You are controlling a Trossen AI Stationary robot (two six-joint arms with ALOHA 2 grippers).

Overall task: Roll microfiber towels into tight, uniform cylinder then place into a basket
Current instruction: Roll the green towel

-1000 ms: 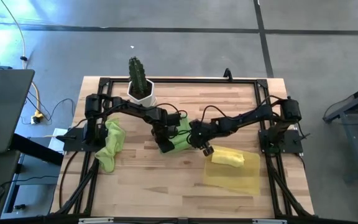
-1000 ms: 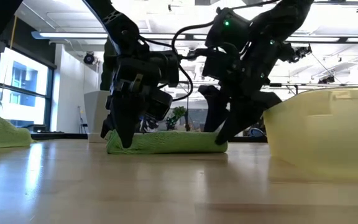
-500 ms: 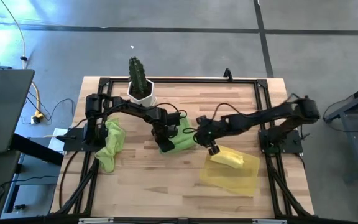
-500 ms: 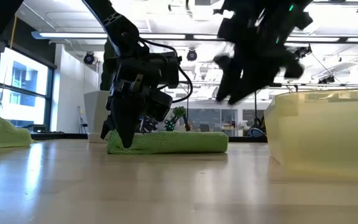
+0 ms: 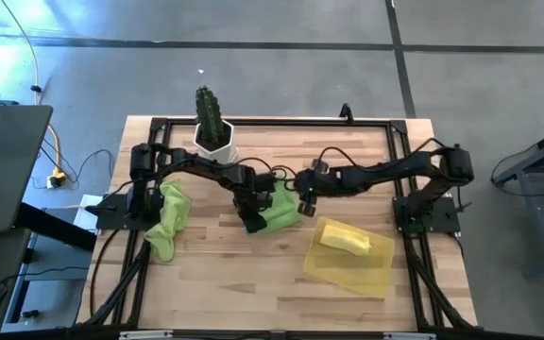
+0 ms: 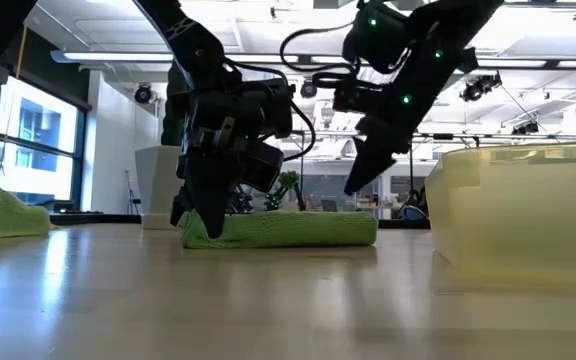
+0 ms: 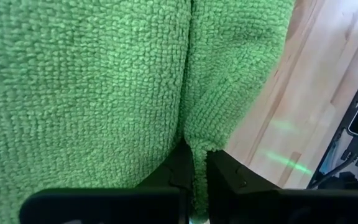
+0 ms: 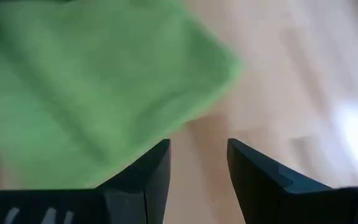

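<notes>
A lime green towel [image 5: 281, 208] lies on the table's middle as a flat, partly rolled band [image 6: 288, 230]. My left gripper [image 5: 251, 224] is shut on its end toward the table's left [image 6: 205, 222]. My right gripper [image 5: 302, 201] hangs open above the towel's other end [image 6: 360, 178], holding nothing; the right wrist view shows its fingers [image 8: 197, 168] over bare wood beside a towel corner [image 8: 216, 62]. A rolled yellow towel [image 5: 346, 239] lies in the translucent yellow basket [image 5: 371, 276]. Another lime green towel [image 5: 168, 219] lies crumpled at the table's left. My left gripper pinches a raised fold of the green towel [image 7: 191, 134] between its two fingertips. The fingers slant down onto the towel's end [image 6: 200, 232] nearest the table's left side. The towel rests on the table along its whole length.
A white pot with a cactus [image 5: 213, 137] stands at the far edge, behind the left arm. The basket wall [image 6: 518, 215] rises close to the green towel's right end. Bare wood lies along the near edge [image 5: 244, 283].
My right gripper has risen off the green towel's right end, moved toward the far edge and rolled at the wrist. That end of the towel now lies free on the table. My left gripper keeps its hold.
</notes>
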